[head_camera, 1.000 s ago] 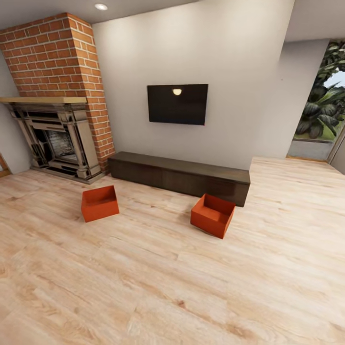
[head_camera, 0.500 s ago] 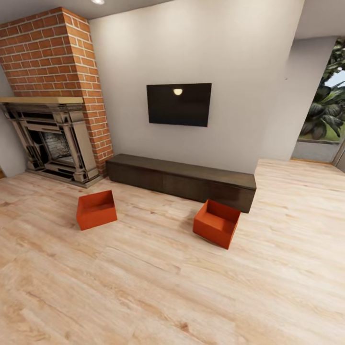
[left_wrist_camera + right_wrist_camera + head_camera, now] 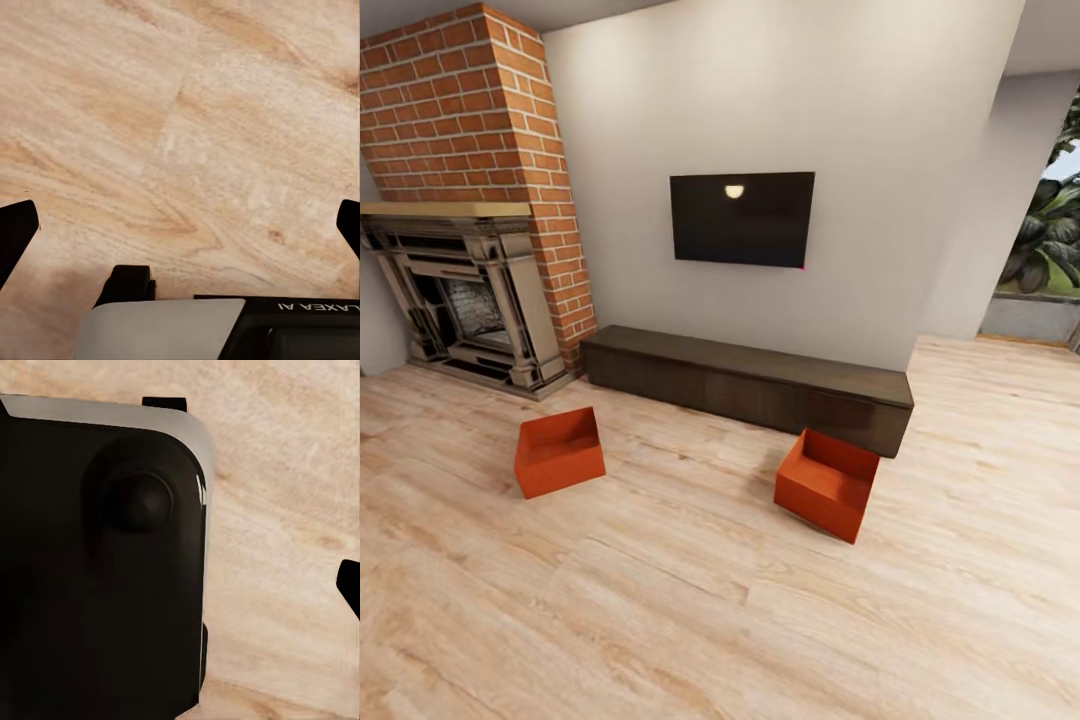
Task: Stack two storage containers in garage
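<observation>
Living room, wood plank floor (image 3: 690, 610). Two storage containers sit on it, well apart: left container (image 3: 559, 451) near the fireplace (image 3: 470, 300), right container (image 3: 827, 483) just in front of the right end of the long cabinet (image 3: 750, 385), skewed corner-on to the robot.

Risks, as judged: the skewed right bin may be nudged into the cabinet on approach, and its thin walls could slip from a poor pinch; the base might bump either bin.

Arms hang low, wrists facing the floor. Left claw (image 3: 180, 225): fingertips spread wide, released, empty. Right claw: one fingertip (image 3: 349, 583) visible beside the robot's body (image 3: 97, 562); state cannot be told.
</observation>
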Controlling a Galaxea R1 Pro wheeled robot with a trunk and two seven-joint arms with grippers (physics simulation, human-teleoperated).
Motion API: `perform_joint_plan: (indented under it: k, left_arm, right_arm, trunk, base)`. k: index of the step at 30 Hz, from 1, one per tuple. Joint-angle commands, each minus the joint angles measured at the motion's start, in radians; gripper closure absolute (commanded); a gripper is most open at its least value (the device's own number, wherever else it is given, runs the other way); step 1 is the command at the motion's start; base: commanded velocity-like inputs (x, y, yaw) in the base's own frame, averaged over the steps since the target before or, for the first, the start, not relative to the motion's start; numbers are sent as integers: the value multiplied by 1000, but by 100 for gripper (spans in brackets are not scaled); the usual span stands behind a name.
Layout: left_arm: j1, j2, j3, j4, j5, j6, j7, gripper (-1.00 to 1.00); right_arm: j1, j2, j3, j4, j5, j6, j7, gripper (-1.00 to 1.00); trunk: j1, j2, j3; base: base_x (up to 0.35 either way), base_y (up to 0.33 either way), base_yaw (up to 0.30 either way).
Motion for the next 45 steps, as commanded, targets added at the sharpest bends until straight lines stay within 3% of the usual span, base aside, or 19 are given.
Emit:
perform_joint_plan:
  k: [1, 4, 8, 16, 45]
  left_arm:
    - [-1, 0, -9, 1, 9, -3, 4, -100]
    - [-1, -1, -12, 1, 9, -3, 4, -100]
    - [-1, -1, -58, 1, 9, -3, 4, -100]
    - [-1, -5, -84, 1, 9, -3, 4, -100]
    - [-1, -6, -87, -4, 13, -21, 4, -100]
  right_arm:
    - [0, 0, 1, 0, 1, 0, 0, -100]
    - [0, 0, 1, 0, 1, 0, 0, -100]
    - [0, 0, 1, 0, 1, 0, 0, -100]
    - [0, 0, 1, 0, 1, 0, 0, -100]
    - [0, 5, 1, -1, -3, 0, 0, -100]
  trunk:
    - [1, 0, -1]
    - [1, 0, -1]
    - [1, 0, -1]
    - [1, 0, -1]
    - [1, 0, -1]
  base:
    - [317, 124, 0]
    - [317, 124, 0]
    - [317, 124, 0]
    - [321, 114, 0]
    - [338, 53, 0]
